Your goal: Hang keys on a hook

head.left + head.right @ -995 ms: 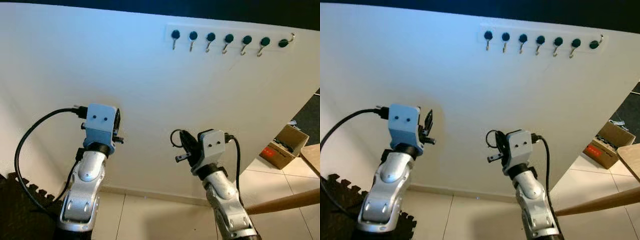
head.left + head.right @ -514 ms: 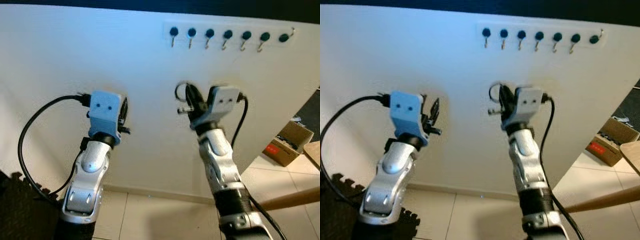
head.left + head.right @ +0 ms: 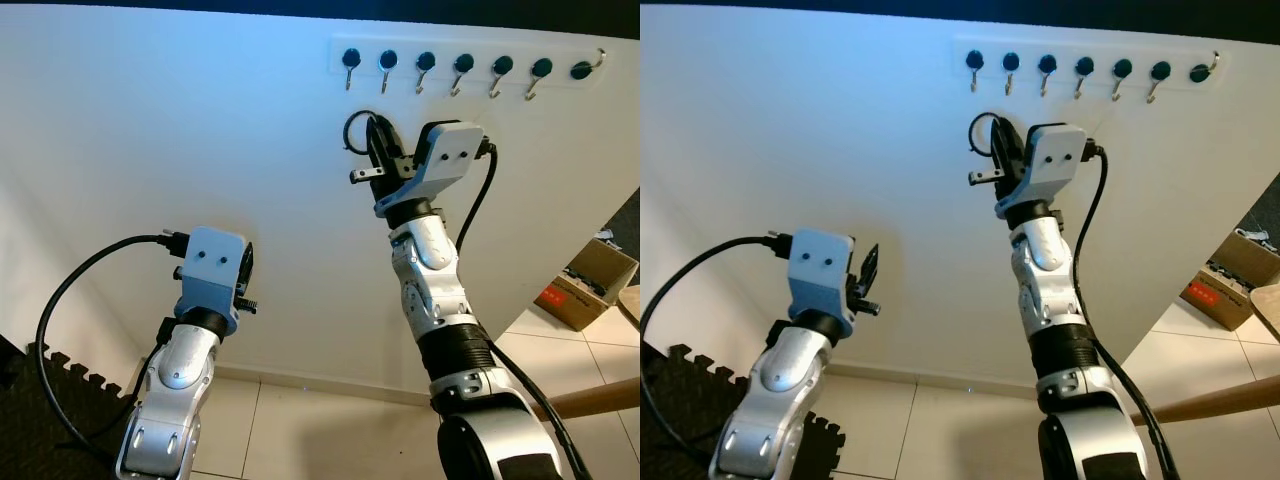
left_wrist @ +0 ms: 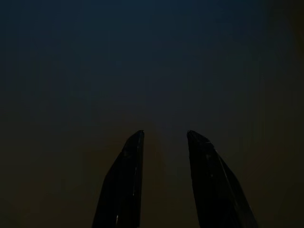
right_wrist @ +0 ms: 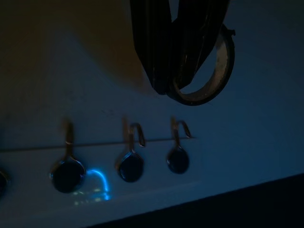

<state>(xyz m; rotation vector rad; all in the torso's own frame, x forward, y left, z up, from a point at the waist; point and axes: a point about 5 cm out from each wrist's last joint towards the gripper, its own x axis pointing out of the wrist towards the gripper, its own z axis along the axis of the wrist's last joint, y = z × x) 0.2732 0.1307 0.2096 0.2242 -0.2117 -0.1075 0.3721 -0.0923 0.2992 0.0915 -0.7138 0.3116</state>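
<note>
A white rack (image 3: 465, 67) with several dark-knobbed metal hooks is fixed high on the white wall (image 3: 150, 150). My right gripper (image 3: 376, 135) is raised just below the rack's left end, shut on a key ring (image 3: 354, 130). In the right wrist view the ring (image 5: 205, 76) hangs from the shut fingers (image 5: 156, 52), a short way from three hooks (image 5: 132, 138) of the rack. My left gripper (image 3: 246, 272) is held low near the wall, open and holding nothing; its fingers (image 4: 124, 185) stand apart in the dark wrist view.
A cardboard box (image 3: 591, 282) stands on the tiled floor at the right, with a wooden rail (image 3: 600, 398) in front of it. A black foam mat (image 3: 55, 400) lies at the lower left. A black cable (image 3: 70, 290) loops from the left wrist.
My right arm has risen with the key ring, from mid-wall up to just under the rack's left hooks. The left arm has dropped lower.
</note>
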